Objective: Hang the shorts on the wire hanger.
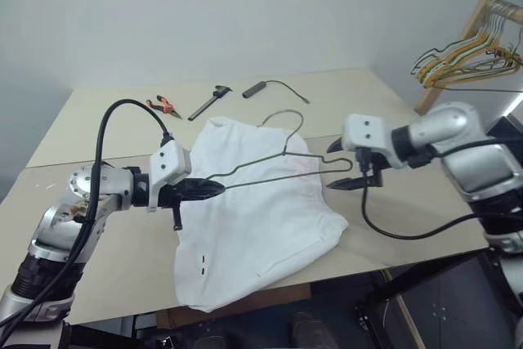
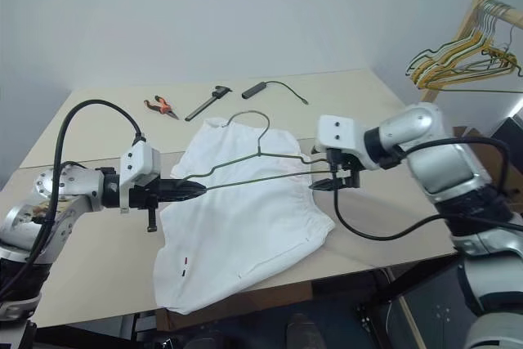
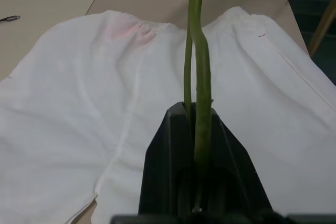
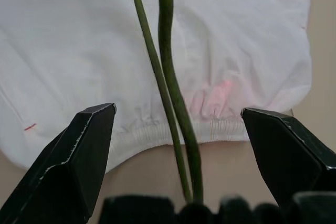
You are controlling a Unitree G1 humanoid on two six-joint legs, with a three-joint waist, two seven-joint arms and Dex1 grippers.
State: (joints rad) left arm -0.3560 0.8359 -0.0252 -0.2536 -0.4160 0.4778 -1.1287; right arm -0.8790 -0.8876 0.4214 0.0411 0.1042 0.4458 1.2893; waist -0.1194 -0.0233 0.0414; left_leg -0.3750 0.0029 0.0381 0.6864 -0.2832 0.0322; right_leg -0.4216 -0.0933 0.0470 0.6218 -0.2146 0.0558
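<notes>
I had the left gripper clamped on one end of the wire hanger, holding it just above the shorts, which lay flat on the beige table. The right gripper stood with its fingers wide apart around the hanger's other end, the wire running between them untouched. By my judgement the hanger was being readied for threading, the cloth not yet on it. The next move called for the right gripper to close on that end or drop to the waistband near the faint pink mark. Pliers, a caliper and a dark cabled tool lay at the far edge; yellowish hangers hung on a wooden rack before a plain grey wall.
</notes>
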